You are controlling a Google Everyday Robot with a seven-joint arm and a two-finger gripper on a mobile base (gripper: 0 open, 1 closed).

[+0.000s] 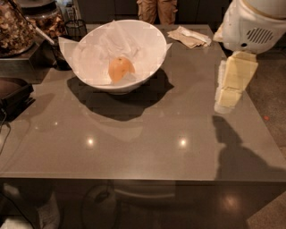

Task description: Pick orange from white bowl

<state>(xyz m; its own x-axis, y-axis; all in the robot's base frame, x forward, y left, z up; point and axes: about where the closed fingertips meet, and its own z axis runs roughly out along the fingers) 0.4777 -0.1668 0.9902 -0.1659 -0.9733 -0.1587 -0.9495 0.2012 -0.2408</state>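
Observation:
The orange [120, 69] lies inside the white bowl [152, 67], on crumpled white paper, at the far left of the grey table [134, 143]. The bowl stands upright and the fruit is small against it. My gripper [229, 99] hangs at the right side of the table, below the white arm housing [254, 24]. It is cream-coloured and points down, well above the tabletop. It is well to the right of the bowl and apart from it. Nothing shows in it.
A tan folded napkin [190, 36] lies at the table's far right, behind the gripper. Jars and a dark wire rack [67, 33] stand off the table's left side. A person's legs [156, 9] are beyond the far edge. A black object [13, 94] sits at the left edge.

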